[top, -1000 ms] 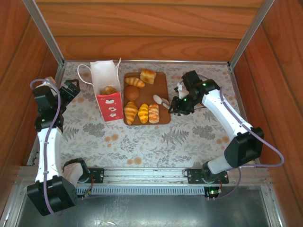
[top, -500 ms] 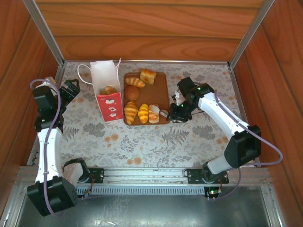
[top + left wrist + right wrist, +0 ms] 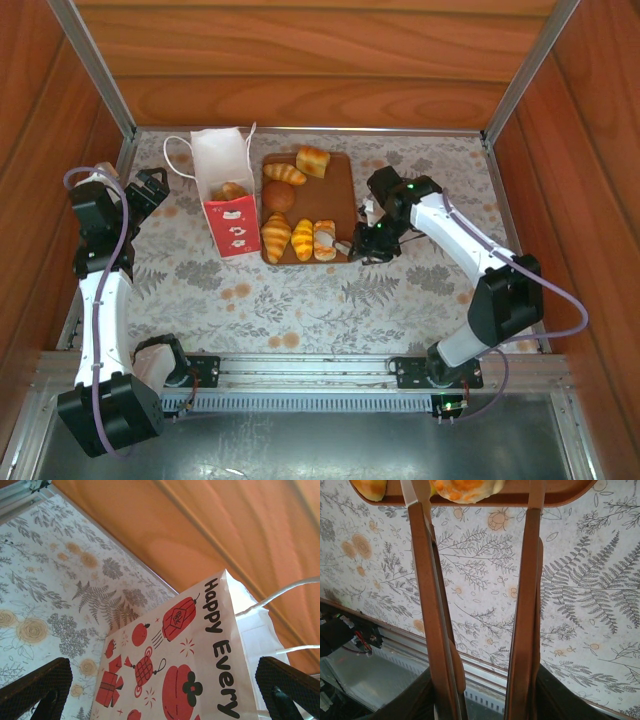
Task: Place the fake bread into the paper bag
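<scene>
The paper bag (image 3: pixel 228 195) stands upright left of the board, with a piece of fake bread (image 3: pixel 231 189) inside it. More fake bread lies on the board: a loaf (image 3: pixel 313 160), a croissant (image 3: pixel 285 173), a round bun (image 3: pixel 278 196) and three striped rolls (image 3: pixel 302 240). My right gripper (image 3: pixel 378 236) is shut on brown-handled tongs (image 3: pixel 527 605). Their tips reach the board's near right corner beside a roll (image 3: pixel 467 489). My left gripper (image 3: pixel 150 190) stands open just left of the bag (image 3: pixel 190 670), its fingers (image 3: pixel 35 685) well apart.
The brown board (image 3: pixel 338 190) lies mid-table on a floral cloth. Wooden walls close the back and both sides. A metal rail runs along the near edge (image 3: pixel 300 370). The bag's white cord handles (image 3: pixel 175 150) stick out on either side.
My right arm has moved toward the near edge, bringing the tongs from the right side of the board to its near right corner, and the tongs have spread slightly. The left arm has not moved.
</scene>
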Available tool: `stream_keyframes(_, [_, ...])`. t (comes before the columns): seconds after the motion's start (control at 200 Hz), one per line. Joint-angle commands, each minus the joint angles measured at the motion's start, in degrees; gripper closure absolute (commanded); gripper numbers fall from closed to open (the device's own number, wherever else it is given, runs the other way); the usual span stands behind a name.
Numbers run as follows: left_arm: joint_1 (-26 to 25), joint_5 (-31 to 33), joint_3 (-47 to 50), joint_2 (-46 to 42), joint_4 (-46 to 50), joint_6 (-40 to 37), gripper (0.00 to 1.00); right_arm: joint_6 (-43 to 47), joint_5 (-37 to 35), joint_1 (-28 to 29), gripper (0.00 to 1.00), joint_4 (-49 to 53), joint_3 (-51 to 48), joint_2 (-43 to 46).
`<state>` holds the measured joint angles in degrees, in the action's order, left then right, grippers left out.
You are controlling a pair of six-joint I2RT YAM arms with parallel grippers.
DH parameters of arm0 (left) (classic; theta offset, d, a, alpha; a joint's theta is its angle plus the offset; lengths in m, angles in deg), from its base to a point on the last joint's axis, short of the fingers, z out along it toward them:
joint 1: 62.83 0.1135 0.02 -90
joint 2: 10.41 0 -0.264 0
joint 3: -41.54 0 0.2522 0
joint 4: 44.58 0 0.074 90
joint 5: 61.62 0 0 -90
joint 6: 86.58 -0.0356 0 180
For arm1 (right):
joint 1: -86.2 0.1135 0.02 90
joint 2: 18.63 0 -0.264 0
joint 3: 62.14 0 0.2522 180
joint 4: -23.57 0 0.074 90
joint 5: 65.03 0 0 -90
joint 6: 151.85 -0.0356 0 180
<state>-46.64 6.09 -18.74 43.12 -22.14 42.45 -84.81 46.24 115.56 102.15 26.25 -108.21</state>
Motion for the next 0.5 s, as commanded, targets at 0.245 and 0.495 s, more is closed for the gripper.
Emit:
stream_keyframes(0.245, [0.4,0.5,-1.5,-1.1,0.7,-1.8,0.00,0.7,2.5,1.7,0.59,0.9,3.5,-2.3])
stream_keyframes(0.495, [0.3,0.8,-1.4,-1.2,0.9,-2.2,0.00,1.2,1.5,2.2,0.59,2.2,4.5,-4.1])
